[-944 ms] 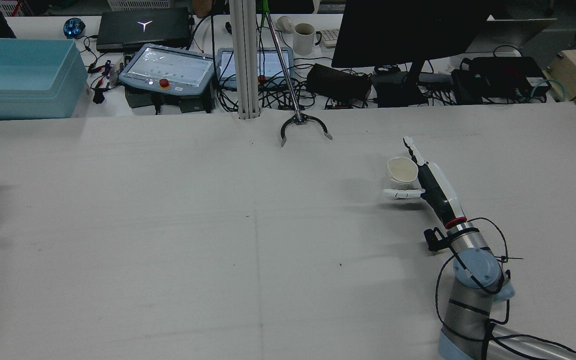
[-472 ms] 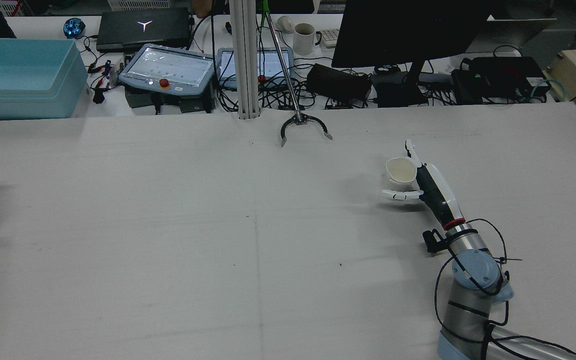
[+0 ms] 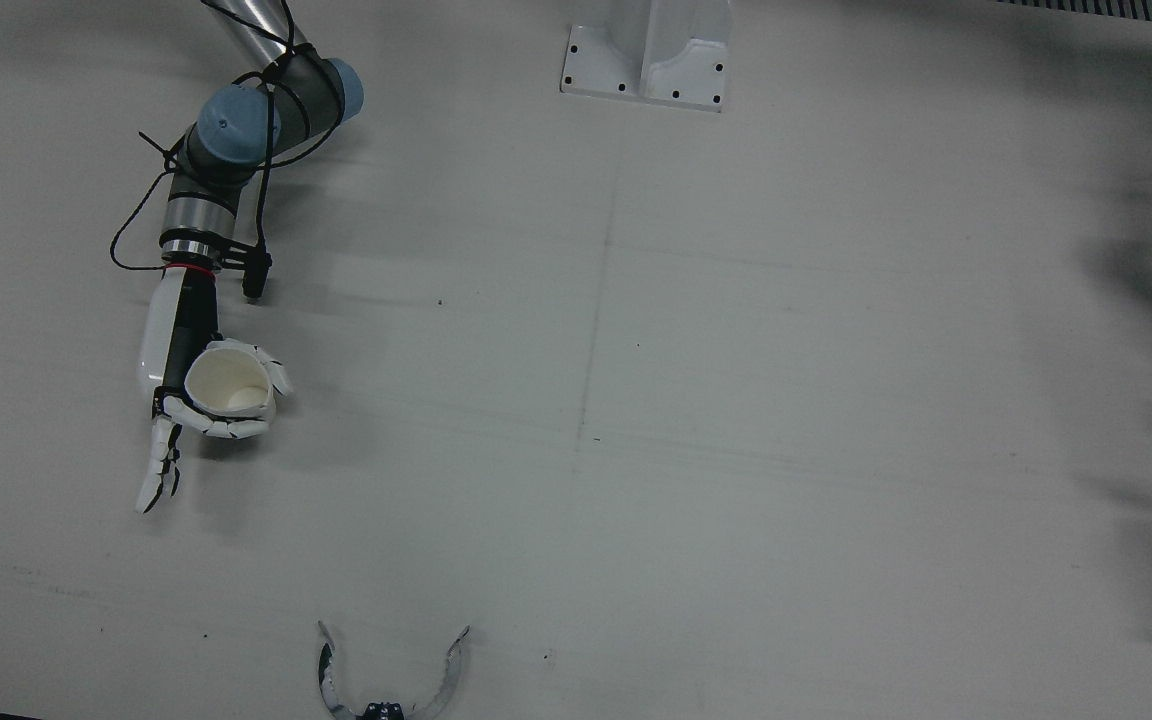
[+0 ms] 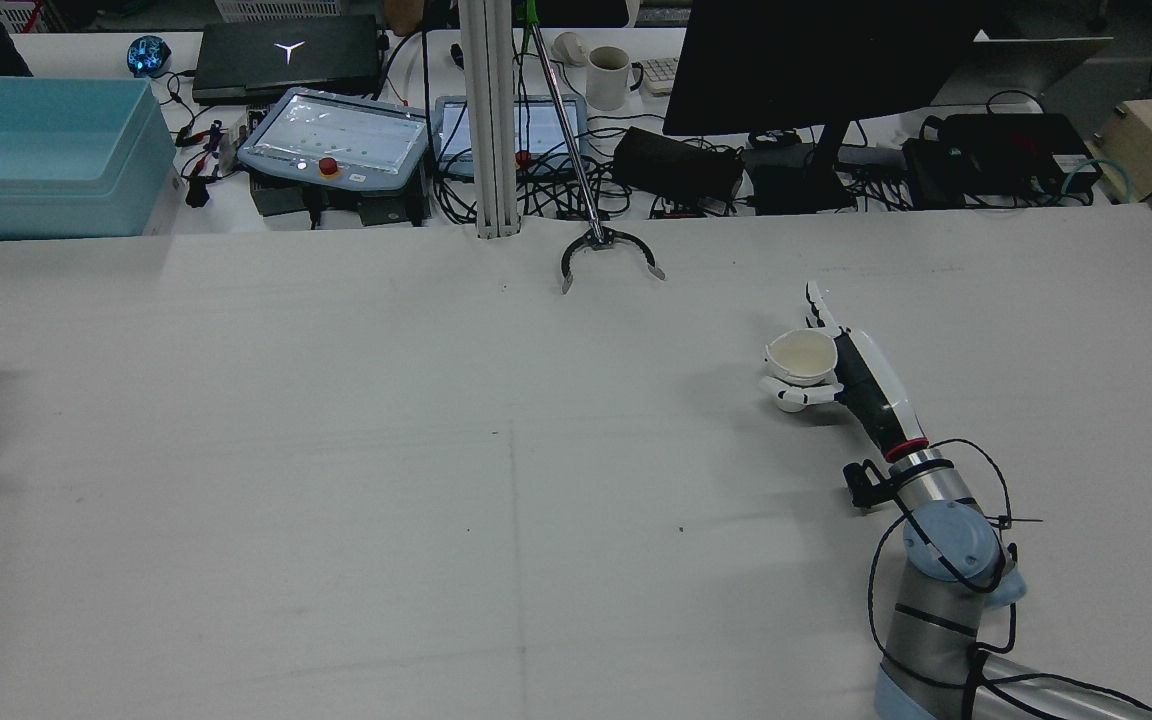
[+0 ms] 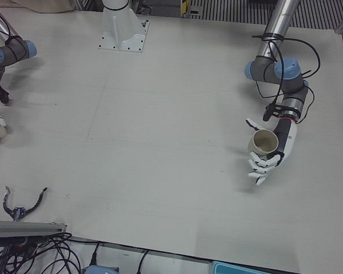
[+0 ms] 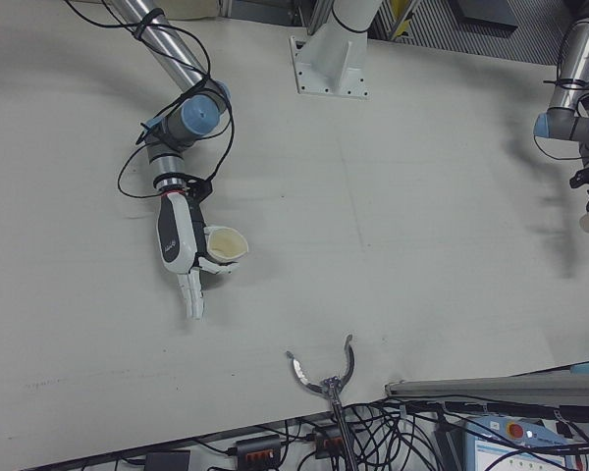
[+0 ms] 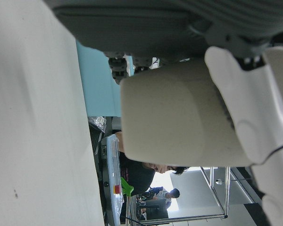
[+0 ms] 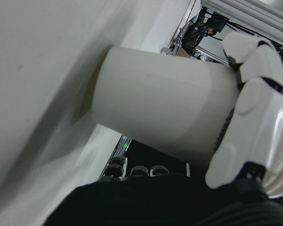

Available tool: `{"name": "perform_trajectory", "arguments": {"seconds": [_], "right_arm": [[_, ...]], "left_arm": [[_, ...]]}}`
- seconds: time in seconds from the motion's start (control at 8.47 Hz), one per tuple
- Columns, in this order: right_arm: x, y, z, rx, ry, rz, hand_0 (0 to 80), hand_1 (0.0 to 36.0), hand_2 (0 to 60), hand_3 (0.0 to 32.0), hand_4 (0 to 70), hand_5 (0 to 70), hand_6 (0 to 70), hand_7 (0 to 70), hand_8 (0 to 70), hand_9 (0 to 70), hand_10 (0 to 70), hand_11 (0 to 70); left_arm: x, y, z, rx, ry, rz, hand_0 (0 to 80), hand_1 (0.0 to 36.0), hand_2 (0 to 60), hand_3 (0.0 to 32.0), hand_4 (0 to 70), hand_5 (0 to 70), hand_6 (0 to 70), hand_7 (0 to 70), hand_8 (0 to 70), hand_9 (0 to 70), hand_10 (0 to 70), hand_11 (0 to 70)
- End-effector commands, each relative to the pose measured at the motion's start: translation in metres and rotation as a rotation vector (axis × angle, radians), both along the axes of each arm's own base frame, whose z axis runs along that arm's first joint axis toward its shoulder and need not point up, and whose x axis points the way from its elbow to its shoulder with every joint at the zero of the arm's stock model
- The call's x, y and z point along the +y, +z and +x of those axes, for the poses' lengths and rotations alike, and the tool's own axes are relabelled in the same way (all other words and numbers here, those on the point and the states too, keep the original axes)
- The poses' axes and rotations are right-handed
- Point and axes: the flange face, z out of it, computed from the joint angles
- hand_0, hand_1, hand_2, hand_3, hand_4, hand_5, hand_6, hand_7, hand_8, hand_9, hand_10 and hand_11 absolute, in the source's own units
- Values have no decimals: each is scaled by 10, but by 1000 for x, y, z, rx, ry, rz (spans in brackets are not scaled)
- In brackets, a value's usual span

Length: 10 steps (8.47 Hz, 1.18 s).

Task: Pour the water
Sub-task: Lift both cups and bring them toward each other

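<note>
My left hand (image 5: pixel 268 157) is closed round a beige cup (image 5: pixel 263 141), fingers curled under one side and the thumb on the other. The cup sits mouth up, close to the left edge of the table (image 4: pixel 436 450). A reacher claw (image 4: pixel 608 255) lies open at the middle of the far edge, clear of both arms. On the right half of the table, nearer the far edge than the near one, my right hand (image 4: pixel 841 370) is wrapped round a white paper cup (image 4: pixel 802 354), with two fingers left pointing straight out. That cup leans a little in the grasp, and its base looks to be at or just off the tabletop.

I judge both grasps are made and pouring has not begun. I cannot tell which cup holds water. The cups are well apart, so next I should bring them towards the middle. Then one rim goes above the other's mouth and tilts slowly, the receiving cup kept level.
</note>
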Motion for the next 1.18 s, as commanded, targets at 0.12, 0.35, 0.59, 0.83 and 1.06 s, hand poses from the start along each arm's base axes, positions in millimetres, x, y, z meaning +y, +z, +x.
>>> {"name": "perform_trajectory", "arguments": {"seconds": [0.12, 0.35, 0.59, 0.83, 1.06], "right_arm": [[1, -41, 13, -78, 2, 52, 515, 193, 283, 0, 699, 265, 9, 0, 0, 0, 44, 71], [-3, -78, 34, -103, 30, 100, 530, 209, 262, 0, 618, 303, 9, 0, 0, 0, 33, 58], [-9, -110, 51, -113, 63, 147, 536, 215, 245, 0, 527, 356, 16, 11, 0, 0, 24, 47], [-8, -128, 54, -141, 66, 169, 537, 217, 246, 0, 508, 365, 23, 20, 0, 0, 28, 53], [-2, -171, 63, -160, 83, 228, 539, 221, 246, 0, 491, 382, 25, 28, 0, 0, 29, 56]], "left_arm": [[-12, -46, 18, 15, 20, 47, 512, 56, 0, 0, 472, 700, 338, 506, 187, 291, 81, 121], [-32, -109, 91, 40, 116, 85, 521, 50, 0, 0, 508, 700, 364, 529, 199, 304, 84, 125], [-40, -164, 180, 60, 229, 108, 522, 49, 0, 0, 515, 700, 380, 532, 205, 309, 85, 126], [-49, -225, 228, 83, 270, 136, 535, 41, 0, 0, 524, 700, 380, 531, 208, 313, 83, 124], [-45, -263, 257, 81, 295, 172, 538, 27, 0, 0, 509, 700, 360, 502, 202, 304, 85, 126]]}}
